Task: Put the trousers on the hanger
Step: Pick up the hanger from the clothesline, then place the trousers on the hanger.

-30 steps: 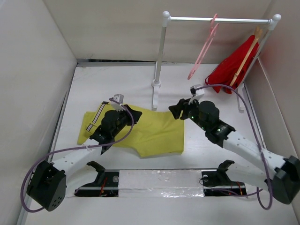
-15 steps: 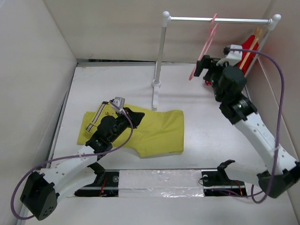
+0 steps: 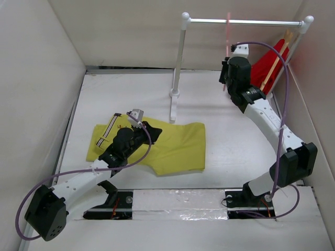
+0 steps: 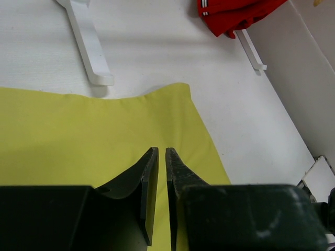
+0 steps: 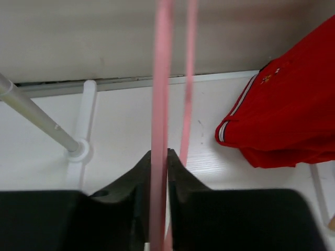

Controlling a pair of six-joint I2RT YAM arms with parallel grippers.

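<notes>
Lying on white walled-in table (image 3: 235, 151), trousers (image 3: 172, 146), right end effector (image 5: 158, 154) clamping hanger (image 5: 161, 78), left end effector (image 4: 162, 151) nearly closed

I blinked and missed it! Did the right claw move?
Yes. The right claw swung away from the trousers, back and up toward the rail, where it now pinches the hanger.

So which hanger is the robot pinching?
The thin pink hanger, squeezed by the right gripper. The wooden hanger just carries red clothes, untouched.
</notes>
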